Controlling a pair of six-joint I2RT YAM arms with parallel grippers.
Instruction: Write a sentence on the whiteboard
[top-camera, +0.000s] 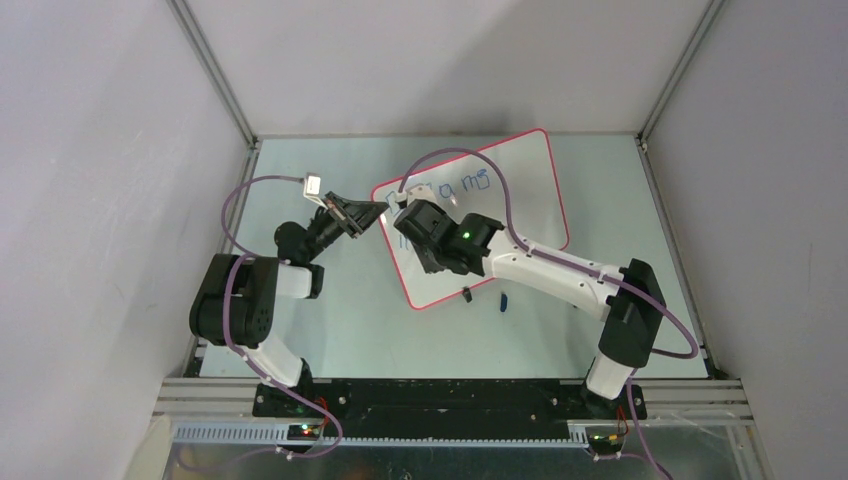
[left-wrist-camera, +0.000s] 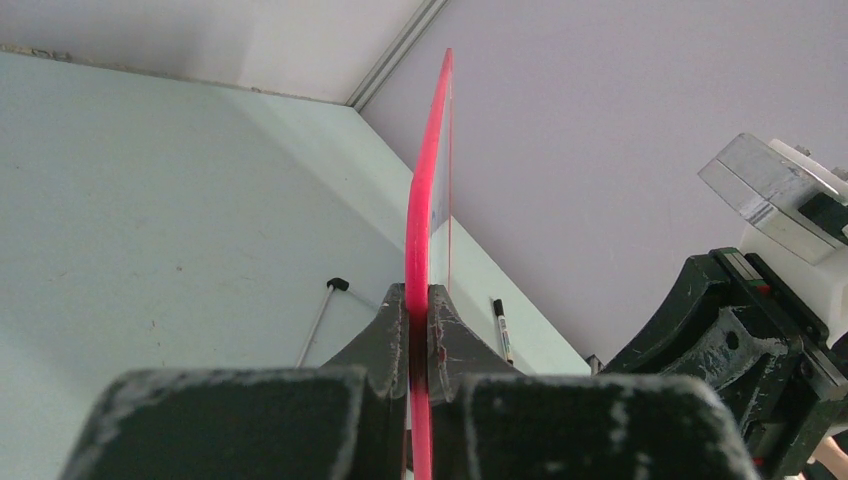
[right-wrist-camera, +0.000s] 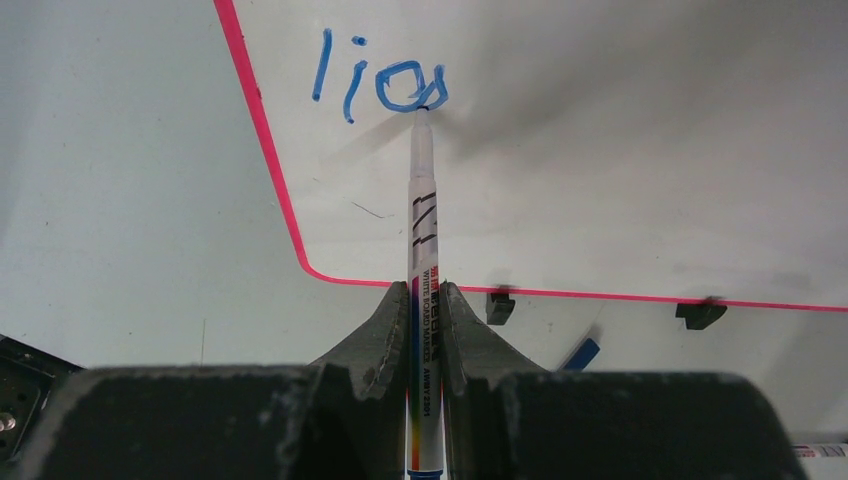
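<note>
1. Whiteboard lies in the middle of the table. It is turned askew, with one corner toward the left arm.
2. Nearest to the arm bases, a small blue cap lies on the table, just beside the near edge of the board.
3. On this near edge two black feet stand out from the pink rim.
4. The right gripper is over the left part of the board. Its jaws are closed tight on a white marker, which points away from the wrist.
5. The marker tip meets the board at the last blue letter of the sentence. The lower line there reads about "lig".
6. The left gripper is at the left edge of the board. Its jaws are clamped on the rim, and the board shows edge-on between them.
7. Farther off, the upper line shows blue letters. The right arm hides a part of it, so I cannot read the whole word.
</note>
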